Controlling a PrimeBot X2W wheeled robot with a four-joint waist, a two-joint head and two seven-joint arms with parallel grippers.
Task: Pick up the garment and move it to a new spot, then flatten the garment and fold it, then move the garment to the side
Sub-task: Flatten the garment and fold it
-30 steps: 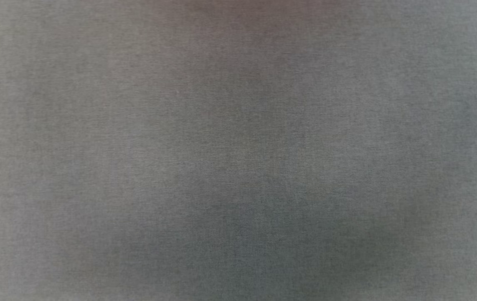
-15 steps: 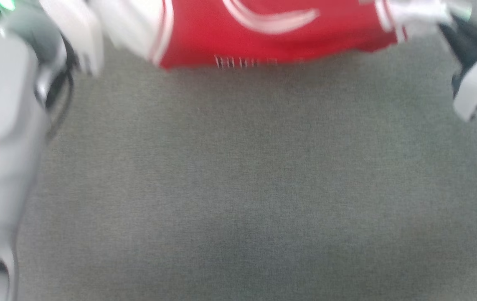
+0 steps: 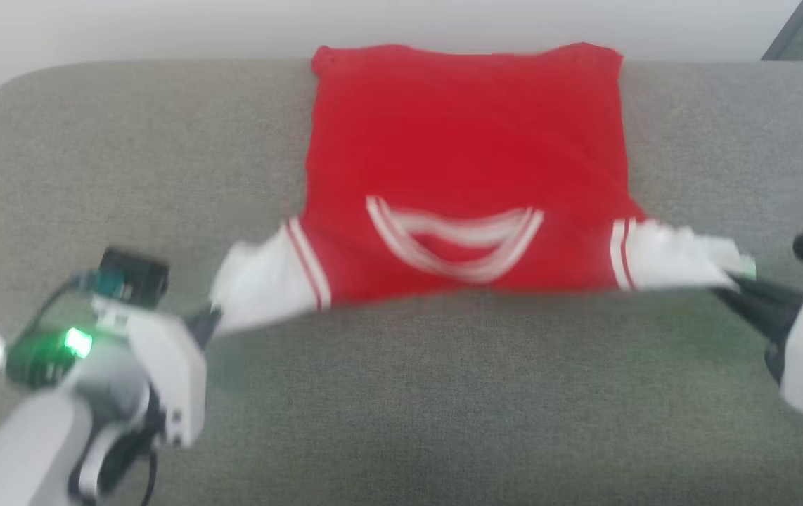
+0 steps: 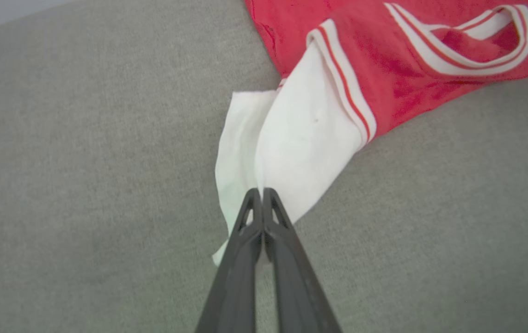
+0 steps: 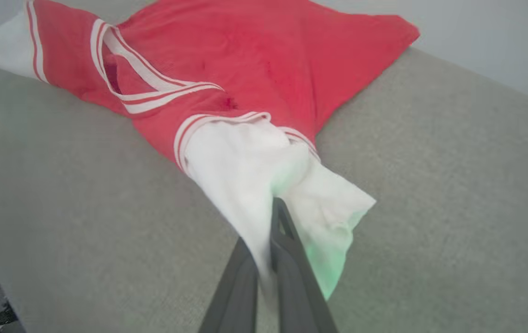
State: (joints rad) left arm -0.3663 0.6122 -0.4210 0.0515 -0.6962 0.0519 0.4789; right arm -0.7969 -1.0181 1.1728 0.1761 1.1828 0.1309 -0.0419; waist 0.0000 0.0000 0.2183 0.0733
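1. Grey woven cushion surface takes up most of my head view, with a pale wall behind its far edge.
2. I find the garment lying on that surface, centred and toward the far side. Its red body is spread fairly flat, its hem is at the cushion's far edge, and its striped collar is nearest me.
3. Left gripper: fingers pressed together, pinching the edge of the white left sleeve, which is drawn out to the robot's left.
4. Right gripper: fingers clamped on the white right sleeve, with cloth bunched around them and drawn out to the robot's right.
5. The shoulder line runs stretched between the two grippers. I cannot tell whether the sleeves clear the cushion.
6. A green light glows on the left wrist, and a green tint falls on the right sleeve's end.
7. The head view is blurred.
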